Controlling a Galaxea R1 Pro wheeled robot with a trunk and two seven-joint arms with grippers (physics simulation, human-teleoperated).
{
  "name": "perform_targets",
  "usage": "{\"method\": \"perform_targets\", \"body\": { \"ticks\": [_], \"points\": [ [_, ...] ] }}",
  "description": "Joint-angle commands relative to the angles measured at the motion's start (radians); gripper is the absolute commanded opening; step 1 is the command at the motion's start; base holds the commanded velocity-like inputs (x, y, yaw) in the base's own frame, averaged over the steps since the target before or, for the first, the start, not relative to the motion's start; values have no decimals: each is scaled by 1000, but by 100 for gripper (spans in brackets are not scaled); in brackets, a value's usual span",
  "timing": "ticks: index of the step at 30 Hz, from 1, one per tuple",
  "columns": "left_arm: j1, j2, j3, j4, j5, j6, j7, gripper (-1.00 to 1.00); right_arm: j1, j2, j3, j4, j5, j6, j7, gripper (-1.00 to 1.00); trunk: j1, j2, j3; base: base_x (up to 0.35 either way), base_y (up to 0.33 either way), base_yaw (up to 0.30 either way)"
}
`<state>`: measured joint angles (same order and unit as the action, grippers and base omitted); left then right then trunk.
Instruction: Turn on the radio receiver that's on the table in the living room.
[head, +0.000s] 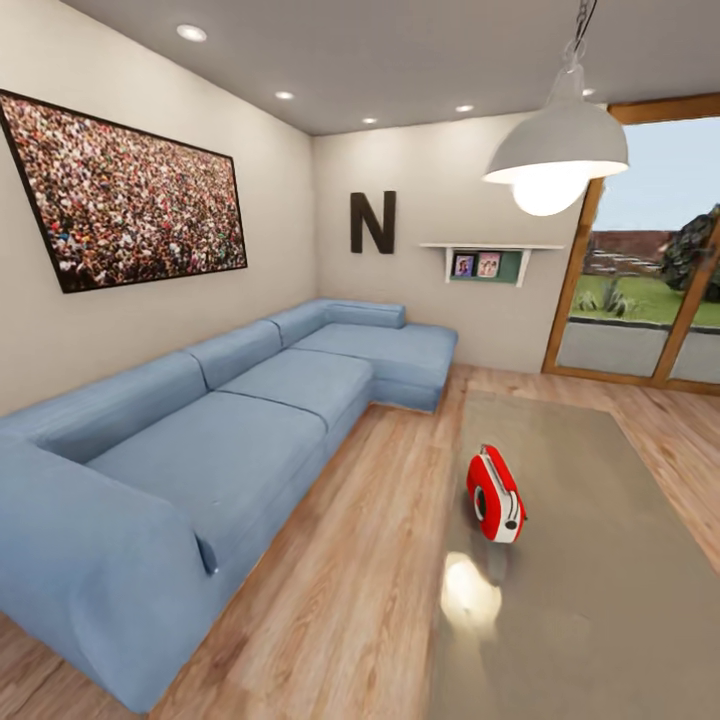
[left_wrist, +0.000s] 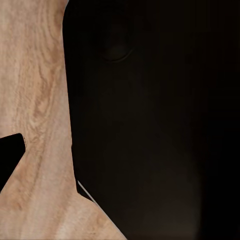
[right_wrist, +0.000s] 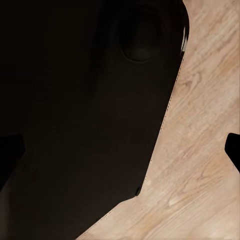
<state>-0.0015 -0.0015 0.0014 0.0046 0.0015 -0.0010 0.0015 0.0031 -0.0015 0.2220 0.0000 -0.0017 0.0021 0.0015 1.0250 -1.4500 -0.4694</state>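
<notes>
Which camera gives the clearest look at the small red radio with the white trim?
The head view: the small glossy red radio stands whole on the grey-beige table. Both wrist views look at wood floor and dark robot bodywork instead.

Location type: domestic living room, simulator-rendered. Identifying features: a large blue fabric sectional sofa (head: 200, 440) along beige walls; a light wood plank floor (head: 350, 590); a long low glossy grey-beige coffee table (head: 600, 590); a black-framed wide crowd picture (head: 125, 195); a dark letter "N" wall ornament (head: 372, 221); a small white wall shelf with photo frames (head: 487, 262); a white dome pendant lamp (head: 556, 150); wood-framed glass doors (head: 645, 290) facing a garden.
</notes>
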Motion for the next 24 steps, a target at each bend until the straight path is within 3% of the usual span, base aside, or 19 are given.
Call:
{"method": "perform_targets", "body": {
  "ticks": [1, 13, 24],
  "points": [
    [0, 0, 0, 0, 0, 0, 0, 100, 0, 0, 0, 0, 0, 0, 0, 100, 0, 0, 0, 303, 151, -2],
    [0, 0, 0, 0, 0, 0, 0, 100, 0, 0, -1, 0, 7, -1, 0, 100, 0, 0, 0, 308, 117, -13],
    [0, 0, 0, 0, 0, 0, 0, 100, 0, 0, -1, 0, 8, 0, 0, 100, 0, 0, 0, 66, 8, -246]
  ]
}}
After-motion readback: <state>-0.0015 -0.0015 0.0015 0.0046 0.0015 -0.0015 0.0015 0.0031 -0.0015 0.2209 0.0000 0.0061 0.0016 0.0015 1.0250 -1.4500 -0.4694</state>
